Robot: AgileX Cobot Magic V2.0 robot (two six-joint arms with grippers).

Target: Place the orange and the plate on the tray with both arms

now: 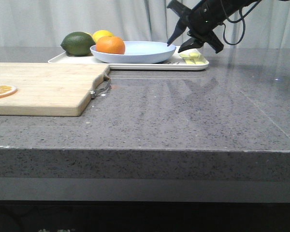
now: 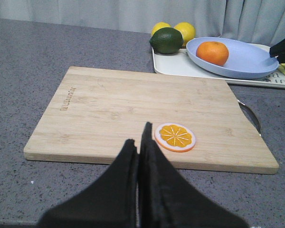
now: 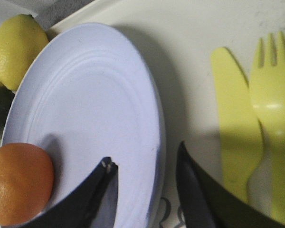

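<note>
The orange lies in the pale blue plate, on its left side. The plate rests on the white tray at the back of the table. My right gripper is open and straddles the plate's right rim just above it. In the right wrist view one finger is over the plate near the orange, the other over the tray. My left gripper is shut on nothing. It hovers at the near edge of the wooden cutting board, far from the tray.
A dark green avocado and a lemon sit on the tray's left part. A yellow plastic knife and fork lie on its right part. An orange slice lies on the cutting board.
</note>
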